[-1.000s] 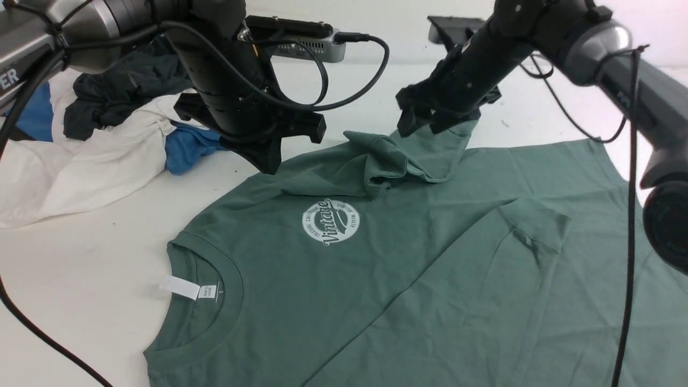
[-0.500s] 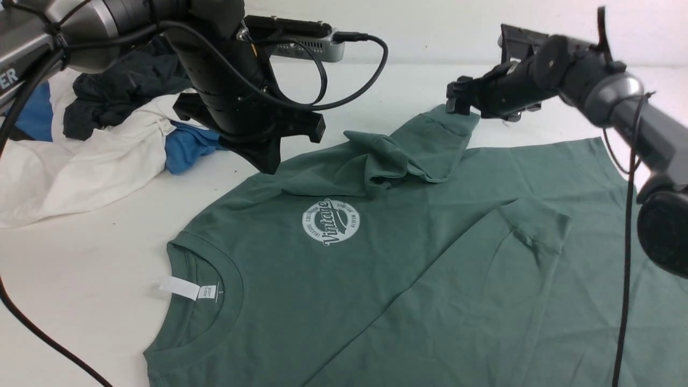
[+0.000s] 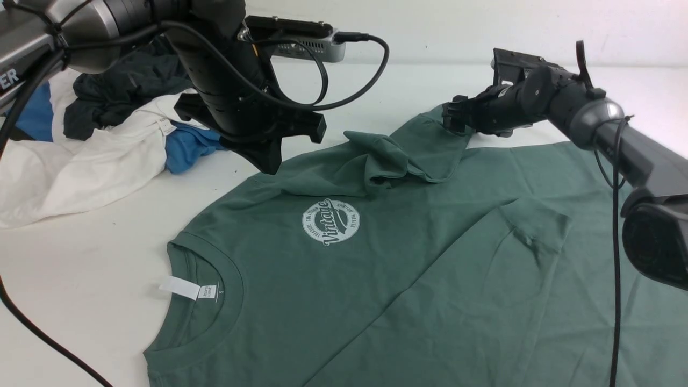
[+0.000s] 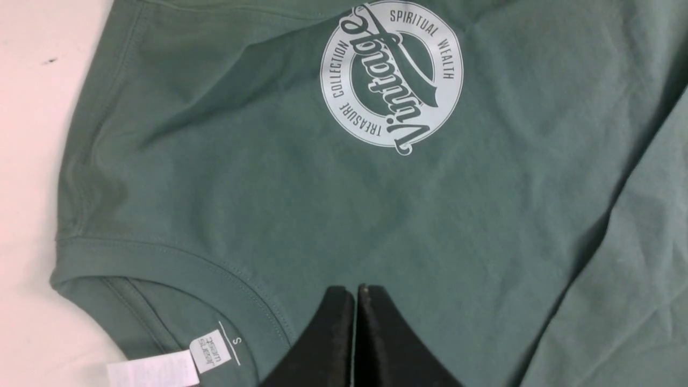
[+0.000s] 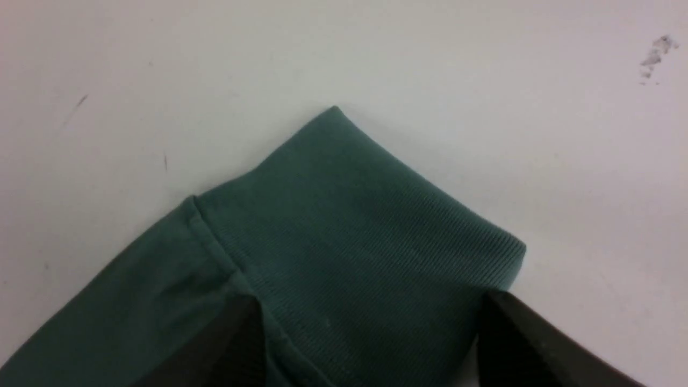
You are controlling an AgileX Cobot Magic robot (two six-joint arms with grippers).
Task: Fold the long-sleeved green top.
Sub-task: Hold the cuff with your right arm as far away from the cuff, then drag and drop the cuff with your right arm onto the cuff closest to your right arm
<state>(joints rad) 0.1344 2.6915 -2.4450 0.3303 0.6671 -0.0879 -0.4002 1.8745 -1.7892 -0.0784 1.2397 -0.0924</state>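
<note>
The setting looks like a robotics lab or test cell, not a home. A plain white counter (image 3: 80,269) runs back to a bare white wall (image 3: 430,27). Two black robot arms reach over it, the left arm (image 3: 226,91) and the right arm (image 3: 591,118), with loose black cables (image 3: 371,70) tied along them. A silver-grey device (image 3: 306,45) with a cable plugged into it shows behind the left arm. Sample clothing is heaped at the left: a white garment (image 3: 80,161), a blue garment (image 3: 188,148) and a dark garment (image 3: 123,91). A green long-sleeved top (image 3: 403,269) lies spread across the counter, whose surface carries small dark scuff marks (image 5: 656,54).
</note>
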